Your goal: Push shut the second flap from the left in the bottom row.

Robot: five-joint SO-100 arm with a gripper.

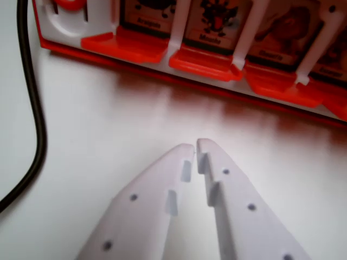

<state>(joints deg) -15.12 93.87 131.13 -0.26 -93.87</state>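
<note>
White plastic gripper (195, 145) — two tapered, notched fingers w/ small dark screw holes.

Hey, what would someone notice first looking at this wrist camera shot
The white claw fills the lower middle, its tips nearly closed and holding nothing, resting apart from the board. Across the top runs a red game board with picture flaps standing in a row. A black cable curves down the wrist view's left over the white table.

Name labels on the red board's flaps (217, 24) — too blurred to read.
</note>
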